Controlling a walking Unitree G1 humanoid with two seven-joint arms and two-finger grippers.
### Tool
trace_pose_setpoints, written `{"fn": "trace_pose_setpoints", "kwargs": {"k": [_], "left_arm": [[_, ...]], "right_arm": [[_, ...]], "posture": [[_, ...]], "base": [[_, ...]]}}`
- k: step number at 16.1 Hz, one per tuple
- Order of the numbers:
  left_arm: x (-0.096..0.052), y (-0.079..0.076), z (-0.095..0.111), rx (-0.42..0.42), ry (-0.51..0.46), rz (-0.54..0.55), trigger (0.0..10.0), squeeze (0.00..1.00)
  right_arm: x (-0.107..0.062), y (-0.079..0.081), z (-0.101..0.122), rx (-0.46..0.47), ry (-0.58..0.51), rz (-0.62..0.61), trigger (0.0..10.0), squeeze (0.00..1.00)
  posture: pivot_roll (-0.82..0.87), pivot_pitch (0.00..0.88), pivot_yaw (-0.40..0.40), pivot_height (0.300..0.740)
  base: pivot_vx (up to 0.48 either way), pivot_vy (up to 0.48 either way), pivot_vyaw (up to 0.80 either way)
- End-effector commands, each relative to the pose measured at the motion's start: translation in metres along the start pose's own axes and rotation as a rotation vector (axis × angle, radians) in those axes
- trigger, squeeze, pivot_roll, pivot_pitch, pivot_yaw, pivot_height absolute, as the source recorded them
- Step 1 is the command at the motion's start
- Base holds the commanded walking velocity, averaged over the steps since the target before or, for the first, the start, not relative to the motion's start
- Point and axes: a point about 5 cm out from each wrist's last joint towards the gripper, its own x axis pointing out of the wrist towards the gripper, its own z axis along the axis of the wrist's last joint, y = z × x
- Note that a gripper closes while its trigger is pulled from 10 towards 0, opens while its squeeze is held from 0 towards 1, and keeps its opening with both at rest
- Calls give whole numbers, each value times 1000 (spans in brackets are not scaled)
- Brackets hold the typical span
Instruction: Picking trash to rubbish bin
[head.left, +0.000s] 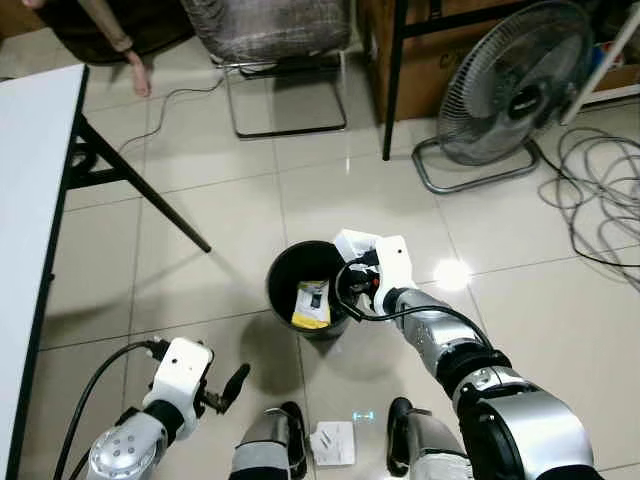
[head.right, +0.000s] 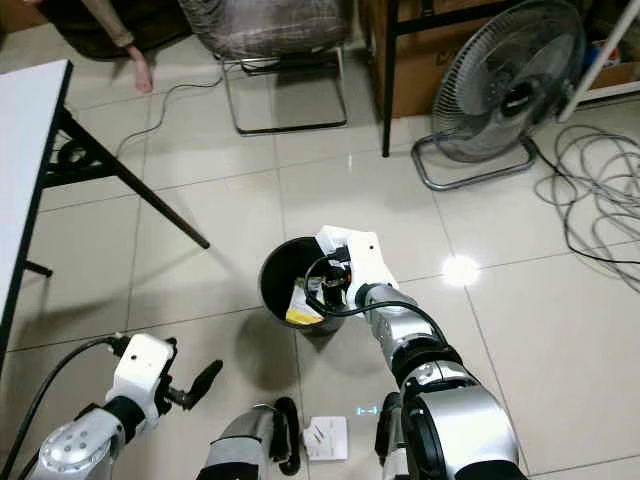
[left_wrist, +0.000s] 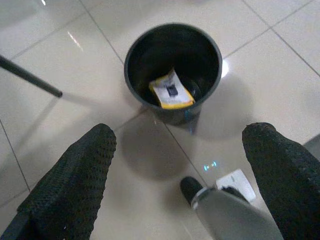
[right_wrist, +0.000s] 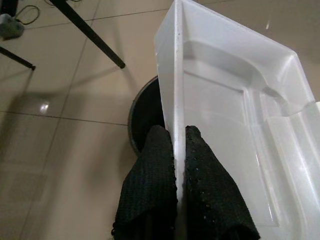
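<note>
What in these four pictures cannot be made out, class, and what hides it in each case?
1. Print on the yellow packet in the bin: too small.
2. Far end of the white plastic tray pinched by the right gripper: cut off by the wrist view's edge.
3. The white paper on the floor: partly hidden by the robot's leg in the left wrist view.

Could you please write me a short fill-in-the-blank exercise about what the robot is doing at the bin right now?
1. The right tool is shut on a white plastic ____.
2. It holds the piece over the black ____.
3. A ____ packet already lies inside.
4. The left tool is ____, holding nothing.

Missing words: tray; bin; yellow; open
</note>
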Motion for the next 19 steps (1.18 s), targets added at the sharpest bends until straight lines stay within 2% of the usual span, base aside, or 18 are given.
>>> {"fn": "trace_pose_setpoints", "kwargs": {"k": [1,4,8,10,14,19], "left_arm": [[-9,2,-6,-6,43,-16,10000,0],[-12,0,-6,-10,53,-24,10000,0],[-19,-4,-9,-11,83,-59,10000,0],[-19,-2,-7,-8,88,-62,10000,0],[-19,-3,-7,-6,95,-69,10000,0],[-17,-5,-7,-6,100,-81,10000,0]], "right_arm": [[4,16,-7,31,25,56,10000,0],[5,23,-9,29,33,73,10000,0],[7,31,-12,77,44,102,10000,0],[8,38,-9,127,38,137,10000,0],[10,48,-9,127,40,169,10000,0],[5,48,-37,188,133,127,10000,0]], "posture": [[107,317,157,740],[117,321,159,740],[139,329,176,740],[139,331,178,740],[139,332,181,740],[137,332,181,740]], "base": [[0,0,0],[0,0,0],[0,0,0],[0,0,0],[0,0,0],[0,0,0]]}}
